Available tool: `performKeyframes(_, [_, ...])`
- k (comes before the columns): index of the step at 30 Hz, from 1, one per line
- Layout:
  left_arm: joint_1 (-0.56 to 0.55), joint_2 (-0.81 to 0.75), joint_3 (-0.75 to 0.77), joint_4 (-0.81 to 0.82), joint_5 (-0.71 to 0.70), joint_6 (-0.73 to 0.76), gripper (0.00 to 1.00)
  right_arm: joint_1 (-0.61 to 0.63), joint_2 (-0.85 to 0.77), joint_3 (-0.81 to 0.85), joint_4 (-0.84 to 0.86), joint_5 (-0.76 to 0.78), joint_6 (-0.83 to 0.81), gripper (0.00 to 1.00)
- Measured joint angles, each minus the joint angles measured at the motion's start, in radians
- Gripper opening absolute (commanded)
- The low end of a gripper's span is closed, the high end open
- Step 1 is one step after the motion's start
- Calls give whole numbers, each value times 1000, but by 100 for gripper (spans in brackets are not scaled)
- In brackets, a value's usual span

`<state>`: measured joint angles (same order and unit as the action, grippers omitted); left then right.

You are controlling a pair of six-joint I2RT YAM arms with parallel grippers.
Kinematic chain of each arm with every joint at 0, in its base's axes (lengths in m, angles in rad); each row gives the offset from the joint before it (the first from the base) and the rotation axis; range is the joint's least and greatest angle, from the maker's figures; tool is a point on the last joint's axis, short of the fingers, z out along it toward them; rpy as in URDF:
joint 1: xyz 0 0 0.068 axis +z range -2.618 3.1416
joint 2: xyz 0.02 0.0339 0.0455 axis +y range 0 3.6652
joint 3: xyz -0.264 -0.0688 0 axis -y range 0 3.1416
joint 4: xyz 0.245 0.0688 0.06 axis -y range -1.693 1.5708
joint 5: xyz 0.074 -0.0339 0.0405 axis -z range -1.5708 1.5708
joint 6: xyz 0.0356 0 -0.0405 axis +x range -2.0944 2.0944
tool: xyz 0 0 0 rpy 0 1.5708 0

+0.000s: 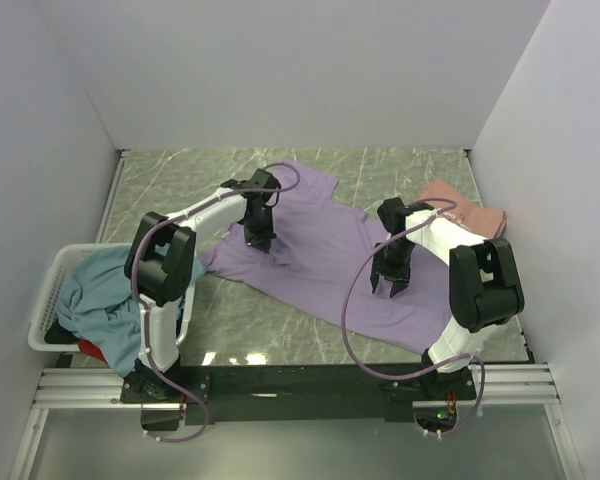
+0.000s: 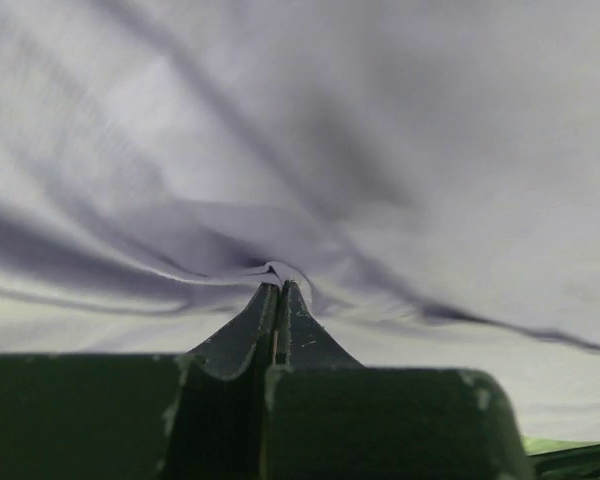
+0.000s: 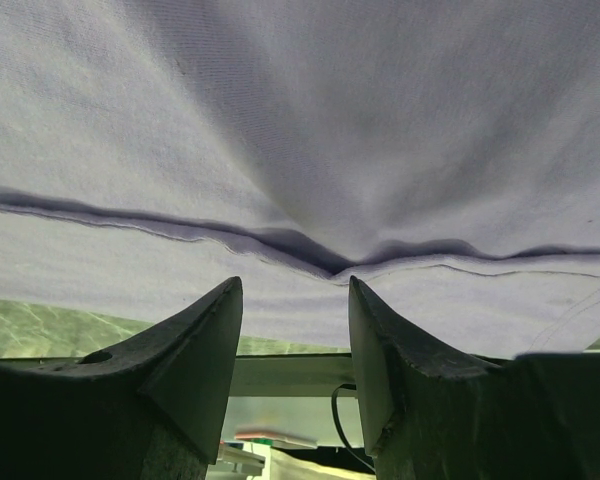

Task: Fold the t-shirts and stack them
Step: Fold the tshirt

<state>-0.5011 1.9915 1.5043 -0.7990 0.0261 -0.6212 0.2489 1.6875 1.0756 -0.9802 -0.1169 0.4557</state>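
The lavender t-shirt lies spread across the middle of the green marbled table. My left gripper is shut on a pinch of the shirt near its left side; the left wrist view shows the cloth bunched at the closed tips. My right gripper is open over the shirt's right part, with a fold of the cloth just beyond the fingers. The salmon-pink t-shirt lies at the far right. The teal t-shirt and a bit of red cloth sit in the basket.
A white slatted basket stands at the table's left edge. White walls close in the back and both sides. The black rail with the arm bases runs along the near edge.
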Motion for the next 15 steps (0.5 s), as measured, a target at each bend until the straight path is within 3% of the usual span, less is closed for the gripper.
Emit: performKeyframes(15, [-40,155,221,0,59,38,0,0,-2,-1,-1,21,1,54])
